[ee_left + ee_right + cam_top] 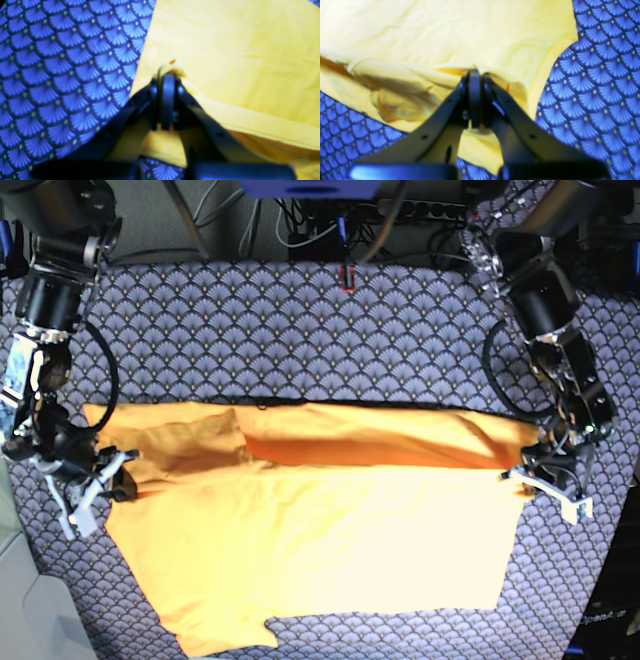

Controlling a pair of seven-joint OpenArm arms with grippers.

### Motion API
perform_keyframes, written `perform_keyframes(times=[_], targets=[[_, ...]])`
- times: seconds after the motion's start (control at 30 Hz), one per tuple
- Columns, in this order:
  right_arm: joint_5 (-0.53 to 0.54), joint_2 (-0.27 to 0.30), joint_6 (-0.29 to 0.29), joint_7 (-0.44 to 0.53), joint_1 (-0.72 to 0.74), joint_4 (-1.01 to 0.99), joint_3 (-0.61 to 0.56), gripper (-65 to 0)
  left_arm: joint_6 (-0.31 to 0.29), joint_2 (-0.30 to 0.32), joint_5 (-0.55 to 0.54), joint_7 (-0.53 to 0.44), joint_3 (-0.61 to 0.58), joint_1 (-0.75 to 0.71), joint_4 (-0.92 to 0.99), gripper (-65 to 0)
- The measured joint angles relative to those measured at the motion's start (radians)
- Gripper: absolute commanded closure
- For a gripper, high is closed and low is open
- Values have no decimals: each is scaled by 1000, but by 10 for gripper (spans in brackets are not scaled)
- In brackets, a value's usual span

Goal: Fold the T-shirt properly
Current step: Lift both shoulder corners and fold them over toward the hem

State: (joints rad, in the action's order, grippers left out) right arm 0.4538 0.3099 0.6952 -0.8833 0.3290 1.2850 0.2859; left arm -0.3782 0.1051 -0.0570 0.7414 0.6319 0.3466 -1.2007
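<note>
The yellow-orange T-shirt (320,550) lies spread across the table, with a darker band (370,438) along its far side. At the shirt's right edge in the base view, my left gripper (530,475) is shut on the T-shirt. The left wrist view shows a small bunch of the T-shirt (237,50) pinched at the left gripper (168,72). Over at the shirt's left edge near a sleeve, my right gripper (115,470) is also shut. In the right wrist view, the right gripper (475,72) bites a rumpled fold of the T-shirt (445,32).
A blue-grey scallop-patterned cloth (300,340) covers the table under the shirt. Cables and a power strip (420,210) run along the back edge. A grey surface (20,610) shows at the lower left corner.
</note>
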Motion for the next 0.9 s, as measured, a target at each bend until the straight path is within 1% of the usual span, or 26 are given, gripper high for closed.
perform_keyframes(times=[0.13,0.2,0.27,0.53,0.8,0.9], targets=[[-6,13,0,22,13,-63,-8,0,0,2,0,-43,0,5,35,0],[-8,17,0,51,32,-105,-19,0,0,4,1,-54,0,20,57,0],[0,22,0,71,44,-130,-20,0,0,3,1,-55,0,43,73,0],[-3,30,0,79,92,-185,-25,0,4,4,1,-59,0,93,140,0],[-5,36,0,108,97,-197,-107,0,4,3,1,-62,0,92,140,0],[-5,36,0,110,97,-197,-119,0,3,5,1,-62,0,92,140,0]])
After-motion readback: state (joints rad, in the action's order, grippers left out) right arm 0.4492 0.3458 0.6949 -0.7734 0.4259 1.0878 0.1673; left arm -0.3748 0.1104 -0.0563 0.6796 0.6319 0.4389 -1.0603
